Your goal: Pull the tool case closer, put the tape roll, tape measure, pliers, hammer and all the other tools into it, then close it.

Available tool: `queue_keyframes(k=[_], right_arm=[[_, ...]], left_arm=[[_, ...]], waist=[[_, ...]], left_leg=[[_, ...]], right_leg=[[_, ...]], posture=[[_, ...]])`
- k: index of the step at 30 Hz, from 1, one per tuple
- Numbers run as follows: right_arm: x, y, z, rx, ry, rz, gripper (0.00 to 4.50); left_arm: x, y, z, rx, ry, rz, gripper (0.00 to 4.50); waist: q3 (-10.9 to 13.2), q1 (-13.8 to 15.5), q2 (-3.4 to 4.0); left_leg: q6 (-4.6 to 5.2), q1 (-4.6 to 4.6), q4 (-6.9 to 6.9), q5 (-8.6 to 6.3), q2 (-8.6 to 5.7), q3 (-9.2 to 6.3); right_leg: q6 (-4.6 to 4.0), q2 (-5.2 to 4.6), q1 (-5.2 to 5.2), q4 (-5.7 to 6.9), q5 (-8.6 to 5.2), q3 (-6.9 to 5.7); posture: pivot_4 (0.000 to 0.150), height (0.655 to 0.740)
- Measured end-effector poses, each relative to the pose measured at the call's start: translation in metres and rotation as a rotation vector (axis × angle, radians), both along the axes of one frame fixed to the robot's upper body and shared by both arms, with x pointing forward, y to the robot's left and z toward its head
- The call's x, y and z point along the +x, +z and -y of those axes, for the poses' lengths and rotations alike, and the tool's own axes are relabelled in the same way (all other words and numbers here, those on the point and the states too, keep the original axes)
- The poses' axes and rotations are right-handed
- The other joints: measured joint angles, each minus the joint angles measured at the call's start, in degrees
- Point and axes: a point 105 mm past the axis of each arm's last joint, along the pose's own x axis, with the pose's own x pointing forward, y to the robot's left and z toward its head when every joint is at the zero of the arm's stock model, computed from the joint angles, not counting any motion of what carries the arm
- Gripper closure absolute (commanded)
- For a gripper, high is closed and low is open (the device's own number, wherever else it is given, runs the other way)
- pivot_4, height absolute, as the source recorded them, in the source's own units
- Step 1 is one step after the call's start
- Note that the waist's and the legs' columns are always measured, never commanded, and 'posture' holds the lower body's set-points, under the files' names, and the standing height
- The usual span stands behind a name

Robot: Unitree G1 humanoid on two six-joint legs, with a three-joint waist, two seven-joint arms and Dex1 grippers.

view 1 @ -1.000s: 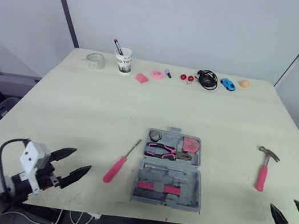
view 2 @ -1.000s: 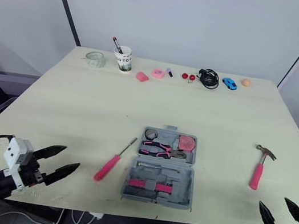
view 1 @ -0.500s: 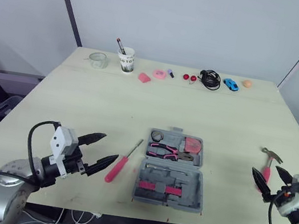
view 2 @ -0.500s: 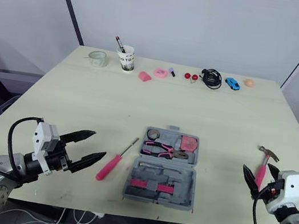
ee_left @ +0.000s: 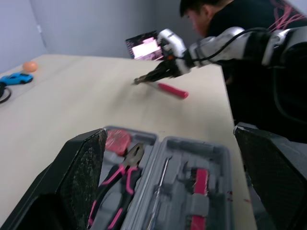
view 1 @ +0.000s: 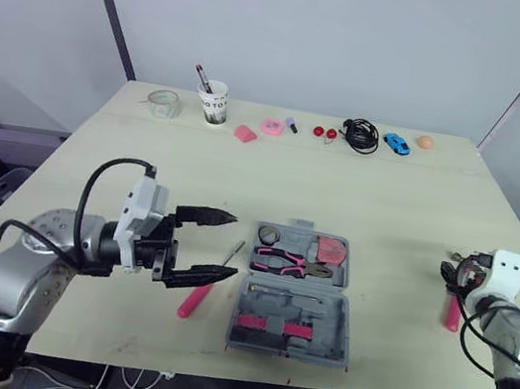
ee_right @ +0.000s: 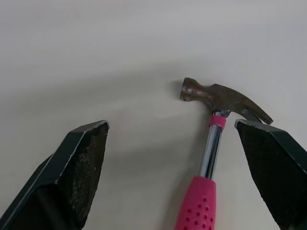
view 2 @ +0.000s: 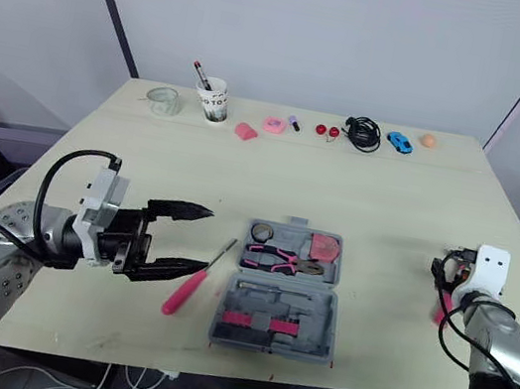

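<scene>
The pale bench (view 1: 390,197) carries the open grey tool case (view 1: 320,311) near its front edge, in the middle. The left pincer (view 1: 235,245) hovers just to the left of the case, with its two black fingers wide apart and pointing toward the case. The right pincer (ee_right: 171,123) is at the right side of the bench, fingers spread wide, low over the head of the hammer (ee_right: 208,148). The hammer lies flat on the bench, well apart from the case. A screwdriver (view 1: 193,300) with a pink handle lies on the bench beside the case, under the left pincer. Inside the back half of the case lie the pliers (view 1: 290,262), the tape measure (view 1: 332,251) and the tape roll (view 1: 271,234).
</scene>
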Motion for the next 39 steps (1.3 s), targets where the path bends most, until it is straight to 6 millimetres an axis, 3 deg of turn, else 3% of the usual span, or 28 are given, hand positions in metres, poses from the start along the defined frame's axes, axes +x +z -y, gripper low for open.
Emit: queue_keyframes(k=[10,19,22,30,39], right_arm=[[0.018,-0.016,0.015,-0.012,-0.049,-0.077,0.06],[0.023,-0.025,0.011,0.033,-0.065,-0.126,0.06],[0.024,-0.025,0.011,0.034,-0.071,-0.127,0.87],[0.019,-0.025,0.023,0.000,-0.105,-0.139,4.44],[0.019,-0.025,0.023,-0.017,-0.092,-0.134,4.44]], left_arm=[[-0.005,0.014,0.013,-0.014,-0.054,0.003,0.00],[-0.004,0.014,0.013,-0.021,-0.031,0.006,0.00],[-0.004,0.014,0.014,-0.025,-0.022,0.006,0.00],[-0.003,0.014,0.013,-0.025,-0.018,0.010,0.00],[-0.004,0.014,0.014,-0.024,-0.022,0.010,0.00]], waist=[[0.0,-0.2,0.01],[0.0,-0.2,0.01],[0.0,-0.2,0.01],[0.0,-0.2,0.01],[0.0,-0.2,0.01]], left_leg=[[0.00,0.00,-0.01,0.00,-0.02,0.04],[-0.01,0.00,-0.01,0.01,-0.02,0.05],[-0.01,0.00,0.00,0.01,-0.02,0.04],[-0.01,0.00,0.00,0.01,-0.02,0.05],[-0.01,0.00,-0.01,0.01,-0.02,0.04]], right_leg=[[0.02,0.02,0.00,-0.02,0.01,0.08],[0.02,0.03,0.00,-0.02,0.01,0.11],[0.02,0.03,0.01,-0.02,0.02,0.11],[0.02,0.03,0.00,-0.02,0.02,0.12],[0.02,0.03,0.00,-0.02,0.02,0.12]], posture=[[0.150,0.7400],[0.150,0.7400],[0.150,0.7400],[0.150,0.7400],[0.150,0.7400]])
